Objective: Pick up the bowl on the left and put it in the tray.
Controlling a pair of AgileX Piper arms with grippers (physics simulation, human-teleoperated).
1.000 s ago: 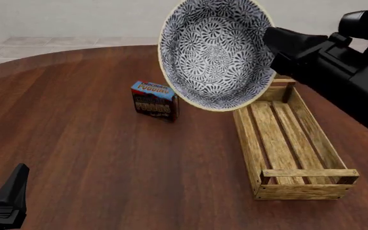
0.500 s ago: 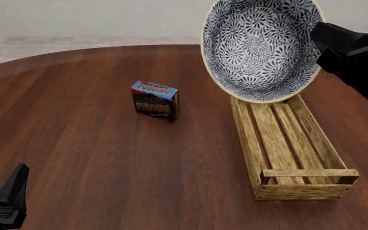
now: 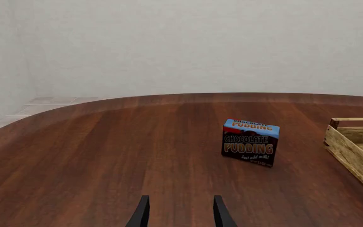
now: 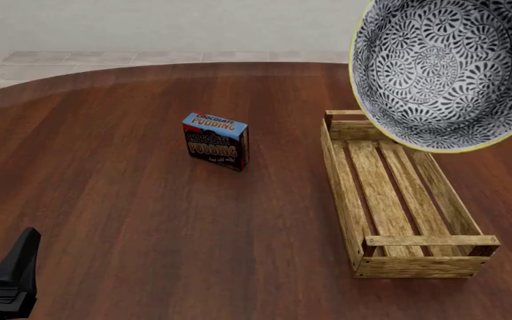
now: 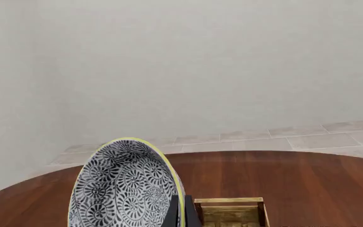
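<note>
The bowl (image 4: 447,73), blue-and-white patterned with a pale yellow rim, hangs tilted on its side high at the right, above the far end of the tray (image 4: 341,193). In the right wrist view my right gripper (image 5: 181,213) is shut on the rim of the bowl (image 5: 121,189), with the far end of the tray (image 5: 229,202) below it. In the front view the right gripper is almost wholly out of sight past the right edge. My left gripper (image 4: 11,280) rests low at the near left corner. The left wrist view shows it open (image 3: 180,217) with nothing between its fingers.
A small blue-and-dark pudding box (image 4: 215,140) stands upright on the brown wooden table, left of the tray. The left wrist view shows the same box (image 3: 250,142) and a corner of the tray (image 3: 351,151).
My right arm has carried the bowl to the right, from above the pudding box side to over the tray's far end. The left gripper has not moved.
</note>
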